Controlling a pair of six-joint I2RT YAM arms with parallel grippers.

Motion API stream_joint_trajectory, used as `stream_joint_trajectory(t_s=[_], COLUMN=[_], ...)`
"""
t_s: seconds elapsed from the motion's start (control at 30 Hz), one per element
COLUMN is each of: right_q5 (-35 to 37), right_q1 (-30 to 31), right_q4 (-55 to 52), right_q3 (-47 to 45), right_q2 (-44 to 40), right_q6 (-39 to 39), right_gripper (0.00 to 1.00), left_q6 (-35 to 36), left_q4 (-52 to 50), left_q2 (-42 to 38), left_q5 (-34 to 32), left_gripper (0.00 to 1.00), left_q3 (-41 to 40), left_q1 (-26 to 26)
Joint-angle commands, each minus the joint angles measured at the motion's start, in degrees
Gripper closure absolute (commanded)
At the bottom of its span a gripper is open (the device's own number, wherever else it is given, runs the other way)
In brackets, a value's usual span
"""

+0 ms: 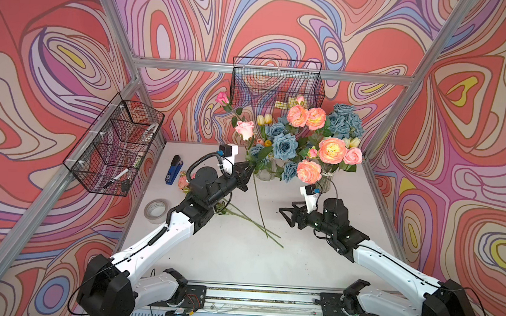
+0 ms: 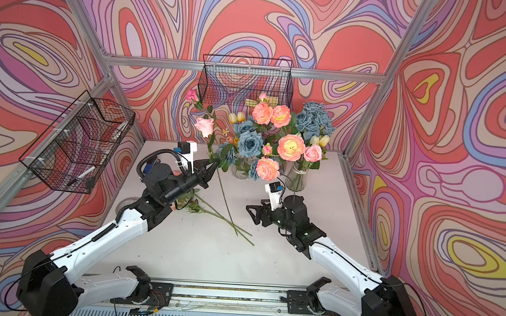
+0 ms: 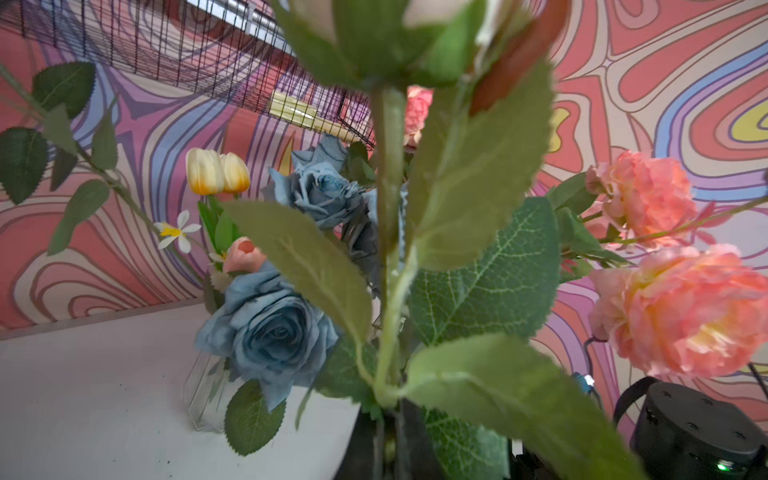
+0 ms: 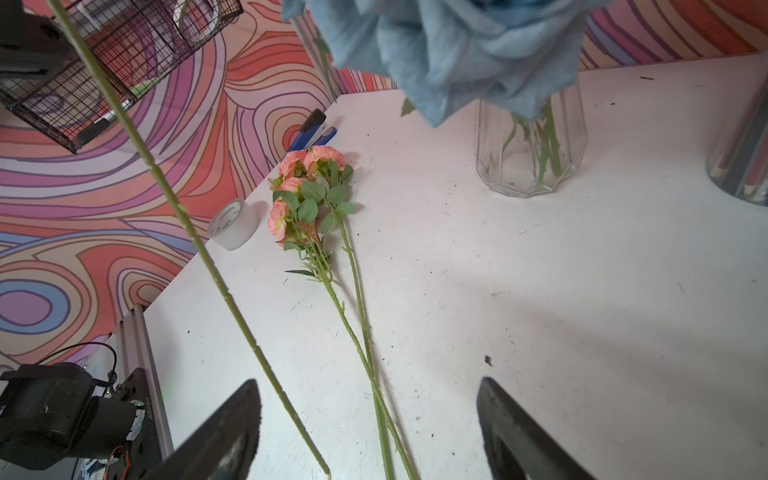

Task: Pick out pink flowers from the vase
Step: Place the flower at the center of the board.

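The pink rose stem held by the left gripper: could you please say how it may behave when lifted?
Probably light: the left gripper holds the pink rose stem by its thin stalk. It runs nearly straight below the grip, so likely stiff. Its blooms sit above the grip, so it may be top-heavy and swing.

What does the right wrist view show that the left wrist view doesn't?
Only right wrist: pink sprays lying on the table, the tape roll, the blue stapler, and the right gripper, open and empty. Only left wrist: yellow-white tulips and big peach-pink blooms standing in the bouquet. Both: the table, the pink rose stem that the left gripper grips, blue roses, a glass vase.
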Motion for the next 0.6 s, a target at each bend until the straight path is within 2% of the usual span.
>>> stream_joint_trajectory(t_s=[0.0, 0.13, 0.33, 0.43, 0.57], right_q5=[-1.7, -5.6, 1.2, 1.0, -0.2], right_q1=[1.3, 2.6, 2.9, 2.9, 2.9], right_q4=[6.4, 15.4, 24.4, 29.7, 41.5], right_q3=[1.1, -0.2, -5.5, -7.7, -10.8], right_q2=[3.3, 7.5, 3.8, 4.1, 10.7], right_q6=[-0.4, 3.7, 9.0, 15.4, 26.1], right_gripper=[0.17, 0.17, 0.15, 0.15, 0.15], left_q6=[0.9, 1.3, 1.3, 0.8, 0.1], left_q4=[1.4, 0.6, -0.7, -0.5, 0.3], left_q2=[-2.7, -4.9, -6.9, -6.9, -6.4], left_q5=[-4.1, -5.8, -7.1, -7.0, -6.6], left_gripper=[1.0, 1.0, 1.0, 1.0, 1.0], left_q3=[-1.2, -2.4, -3.9, -4.3, -4.4], left_q1=[0.2, 0.5, 1.1, 1.3, 1.5])
